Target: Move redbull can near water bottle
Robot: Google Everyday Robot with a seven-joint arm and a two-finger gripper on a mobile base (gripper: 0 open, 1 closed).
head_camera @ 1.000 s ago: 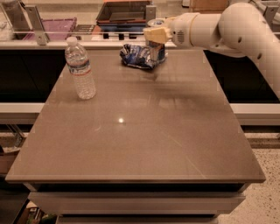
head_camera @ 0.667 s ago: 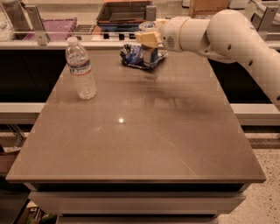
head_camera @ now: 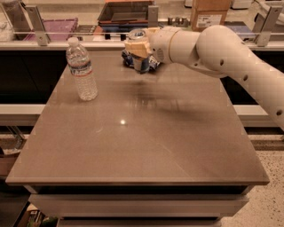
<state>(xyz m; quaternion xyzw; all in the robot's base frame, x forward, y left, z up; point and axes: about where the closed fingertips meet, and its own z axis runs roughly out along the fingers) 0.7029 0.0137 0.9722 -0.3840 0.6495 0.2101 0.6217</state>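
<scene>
No word or number can be read anywhere. The water bottle [head_camera: 82, 73] wears a pale label band [head_camera: 79, 68], and the cardboard box [head_camera: 211, 8] behind the table [head_camera: 133, 150] carries a white sticker [head_camera: 209, 20] (print on both is too blurred to make out). The redbull can [head_camera: 137, 33], clasped by the gripper [head_camera: 136, 48] above the table's far edge, shows no legible brand.

The claw [head_camera: 135, 48], clamped round the redbull can [head_camera: 138, 33], hides its middle and part of the snack bag [head_camera: 154, 63].
</scene>
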